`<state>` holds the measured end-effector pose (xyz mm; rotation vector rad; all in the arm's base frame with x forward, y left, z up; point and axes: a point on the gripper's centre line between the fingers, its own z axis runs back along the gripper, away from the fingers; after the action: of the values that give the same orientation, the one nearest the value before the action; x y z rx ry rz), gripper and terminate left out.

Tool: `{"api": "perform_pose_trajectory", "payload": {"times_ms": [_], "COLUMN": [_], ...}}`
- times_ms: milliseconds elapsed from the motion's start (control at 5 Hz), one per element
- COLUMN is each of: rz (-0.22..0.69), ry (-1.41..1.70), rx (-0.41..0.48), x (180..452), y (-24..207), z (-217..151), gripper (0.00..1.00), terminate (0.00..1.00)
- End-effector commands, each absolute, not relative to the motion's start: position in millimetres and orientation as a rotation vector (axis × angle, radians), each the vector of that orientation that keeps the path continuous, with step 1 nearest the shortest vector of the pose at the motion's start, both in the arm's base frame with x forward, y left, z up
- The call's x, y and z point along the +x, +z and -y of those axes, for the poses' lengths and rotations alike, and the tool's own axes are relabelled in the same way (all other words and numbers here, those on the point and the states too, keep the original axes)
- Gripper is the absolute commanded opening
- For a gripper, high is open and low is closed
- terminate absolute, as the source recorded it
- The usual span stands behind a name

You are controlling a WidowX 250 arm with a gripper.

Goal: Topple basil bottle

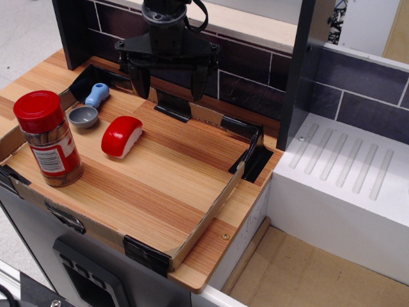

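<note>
The basil bottle (48, 138) stands upright at the 9 o'clock edge of the wooden surface (166, 185). The tool (170, 82) hangs near 12 o'clock with its jaws spread and empty, well apart from the bottle, which lies toward 8 o'clock from it.

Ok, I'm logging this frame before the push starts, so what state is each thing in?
basil bottle: upright, red cap on, near the tray's left edge, untouched.
gripper: open, fingers pointing down, at the back of the tray, holding nothing.
sushi toy: lying on the board, red side up.
measuring spoon: lying flat, grey bowl facing up, blue handle toward the back.
</note>
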<state>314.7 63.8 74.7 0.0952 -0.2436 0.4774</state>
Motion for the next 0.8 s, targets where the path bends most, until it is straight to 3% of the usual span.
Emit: {"api": "perform_pose_trajectory", "payload": {"times_ms": [0, 400, 600], "rz": [0.244, 0.158, 0.194], "ry": [0.477, -0.025, -0.276], "rx": [0.095, 0.060, 0.074], "x": [315, 299, 285], "y": [75, 94, 101], "z": [-64, -73, -81], "gripper": [1.00, 1.00, 1.00], "terminate": [0.00, 0.00, 0.00]}}
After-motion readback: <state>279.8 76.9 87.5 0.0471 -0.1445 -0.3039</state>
